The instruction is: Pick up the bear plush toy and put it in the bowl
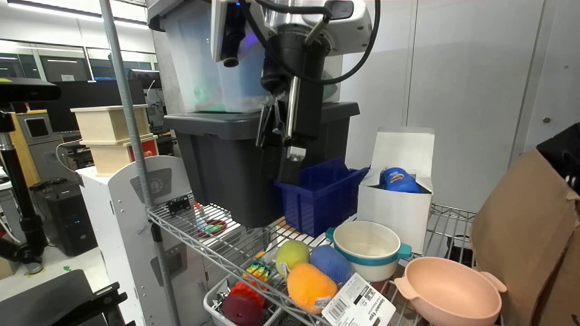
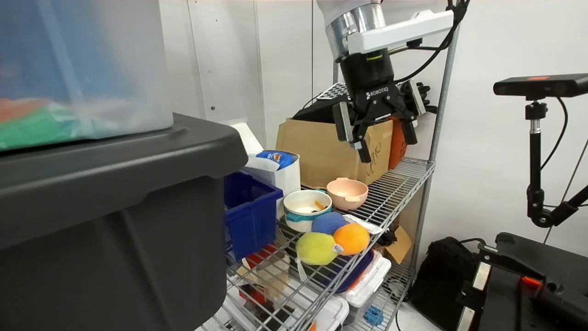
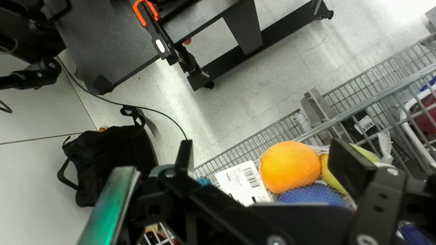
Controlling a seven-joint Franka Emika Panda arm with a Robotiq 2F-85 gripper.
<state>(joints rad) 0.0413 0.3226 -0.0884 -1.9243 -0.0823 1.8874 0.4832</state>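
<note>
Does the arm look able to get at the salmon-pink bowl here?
Probably yes: the open gripper hangs higher up, and nothing visible covers the salmon-pink bowl, though the cardboard box beside it may limit one side.

In an exterior view we can see the arm (image 2: pixel 344 8) hanging down from above, with its wrist (image 2: pixel 354 24) slightly tilted and its end effector (image 2: pixel 387 145) pointing downward, while in the wrist view we observe that the two fingers (image 3: pixel 349 166) stand wide apart from each other.
</note>
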